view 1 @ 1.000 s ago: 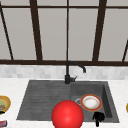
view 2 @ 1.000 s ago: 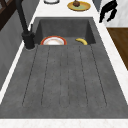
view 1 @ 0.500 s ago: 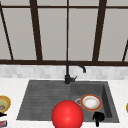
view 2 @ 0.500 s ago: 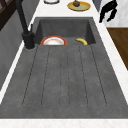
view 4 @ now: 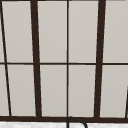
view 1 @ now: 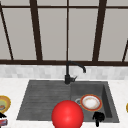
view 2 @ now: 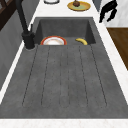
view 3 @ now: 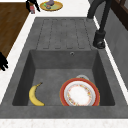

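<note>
My right hand (view 1: 98,118) hangs over the front rim of the sink basin, fingers relaxed and pointing down, holding nothing. It shows as well in the left side view (view 2: 108,11) and at the edge of the right side view (view 3: 3,61). In the basin lie a red-rimmed white plate (view 1: 90,102) (view 3: 80,94) and a banana (view 3: 35,95) (view 2: 82,41). My left hand (view 1: 2,116) (view 3: 32,3) hovers at the counter's far left, right by a small red and white thing (view 1: 2,122) (view 3: 32,10). A red ball (view 1: 67,115) sits before the sink's front edge.
A black tap (view 1: 68,75) stands behind the sink (view 1: 37,100), whose ribbed drainboard (view 2: 65,75) is on the left. A yellow plate with food (view 3: 51,5) rests on the left counter, another (view 2: 78,5) on the right counter. A window is behind.
</note>
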`<state>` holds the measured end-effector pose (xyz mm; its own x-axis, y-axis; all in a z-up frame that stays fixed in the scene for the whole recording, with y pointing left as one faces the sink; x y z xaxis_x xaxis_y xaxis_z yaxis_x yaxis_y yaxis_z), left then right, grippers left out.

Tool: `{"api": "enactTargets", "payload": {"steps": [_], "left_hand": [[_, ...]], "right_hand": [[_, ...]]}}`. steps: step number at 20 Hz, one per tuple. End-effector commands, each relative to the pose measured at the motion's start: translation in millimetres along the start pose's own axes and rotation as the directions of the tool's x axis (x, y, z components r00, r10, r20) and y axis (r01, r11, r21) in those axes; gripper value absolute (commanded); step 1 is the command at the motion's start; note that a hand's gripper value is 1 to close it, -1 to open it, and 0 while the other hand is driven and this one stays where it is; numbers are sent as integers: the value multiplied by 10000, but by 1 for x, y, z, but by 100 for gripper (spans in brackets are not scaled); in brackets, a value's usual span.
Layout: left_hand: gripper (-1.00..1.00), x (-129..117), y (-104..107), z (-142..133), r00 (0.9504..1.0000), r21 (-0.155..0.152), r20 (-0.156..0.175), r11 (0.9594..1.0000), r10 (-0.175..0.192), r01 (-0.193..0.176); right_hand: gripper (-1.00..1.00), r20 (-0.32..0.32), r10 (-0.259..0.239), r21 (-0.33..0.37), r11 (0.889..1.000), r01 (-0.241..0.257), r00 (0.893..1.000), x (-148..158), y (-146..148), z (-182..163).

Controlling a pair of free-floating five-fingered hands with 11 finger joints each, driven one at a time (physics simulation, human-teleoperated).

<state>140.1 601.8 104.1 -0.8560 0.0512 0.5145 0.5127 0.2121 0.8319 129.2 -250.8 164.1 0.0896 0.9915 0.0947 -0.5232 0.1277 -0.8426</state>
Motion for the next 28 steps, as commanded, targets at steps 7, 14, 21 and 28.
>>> {"api": "enactTargets", "payload": {"steps": [7, 14, 21, 28], "left_hand": [[100, 36, -20, 4, 9897, 246, 385, 9903, -1378, 1370], [100, 53, 23, -37, 9869, 431, 401, 9870, -1564, 1547], [100, 56, 52, -73, 9898, 335, 316, 9899, -1389, 1378], [100, 72, 73, -119, 9868, 163, 199, 9869, -1609, 1606]], "right_hand": [[0, 0, 0, 0, 10000, 0, 10000, 0, 0, 0], [0, 0, 0, 0, 10000, 0, 10000, 0, 0, 0], [0, 0, 0, 0, 10000, 0, 10000, 0, 0, 0], [0, 0, 0, 0, 10000, 0, 10000, 0, 0, 0]]}}
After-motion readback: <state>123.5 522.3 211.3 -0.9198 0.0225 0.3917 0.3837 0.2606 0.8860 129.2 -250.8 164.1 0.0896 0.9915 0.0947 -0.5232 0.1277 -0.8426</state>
